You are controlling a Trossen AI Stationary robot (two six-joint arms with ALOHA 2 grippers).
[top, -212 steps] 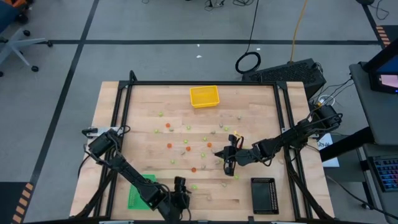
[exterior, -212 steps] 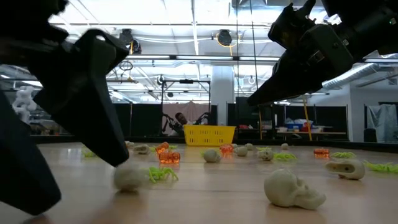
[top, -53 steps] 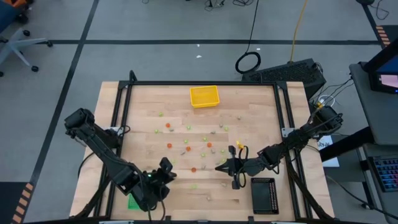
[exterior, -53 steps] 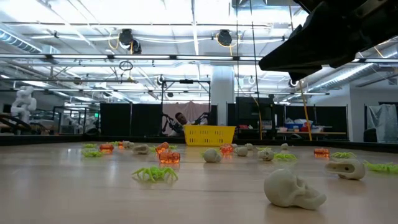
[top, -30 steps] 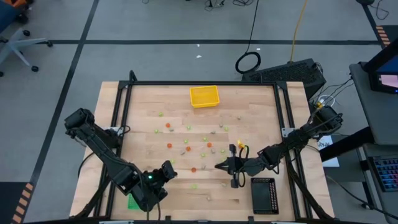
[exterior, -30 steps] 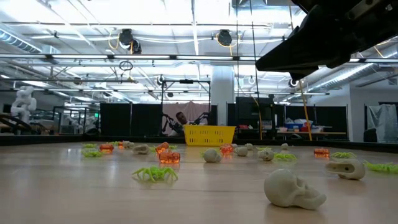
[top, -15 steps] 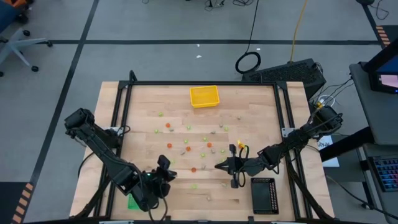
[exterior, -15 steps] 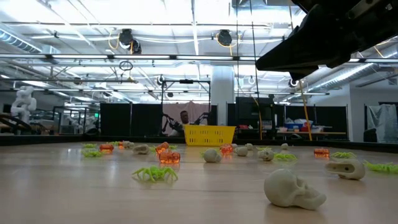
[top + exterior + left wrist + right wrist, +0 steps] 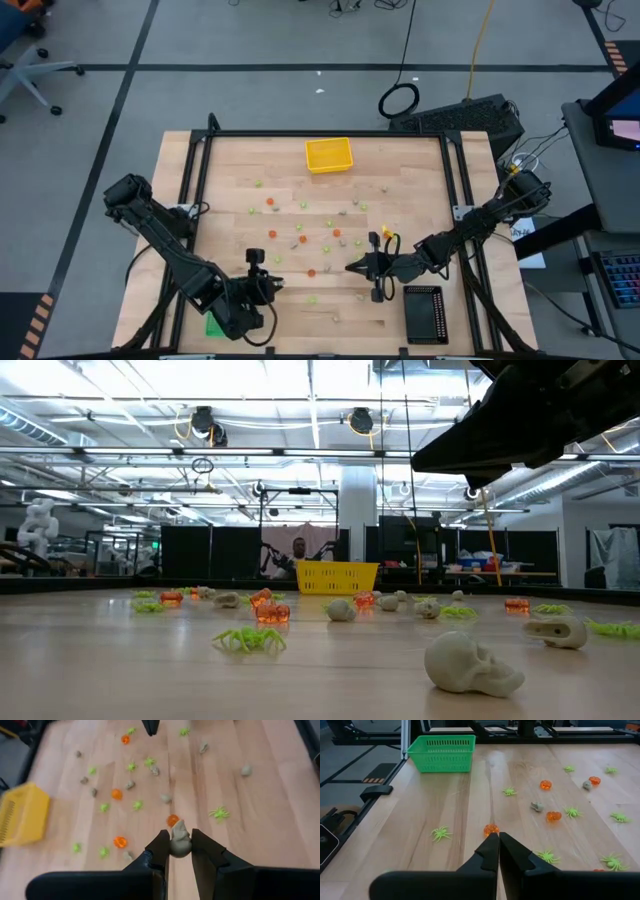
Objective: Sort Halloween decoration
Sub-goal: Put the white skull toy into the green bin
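Your left gripper (image 9: 179,851) hung above the table's near left part, pinching a beige skull (image 9: 180,839). Your right gripper (image 9: 498,851) hovered near the black tray (image 9: 424,313), fingers pressed together and empty. Orange, green and beige decorations (image 9: 300,238) lay scattered mid-table, the yellow basket (image 9: 329,155) at the far edge
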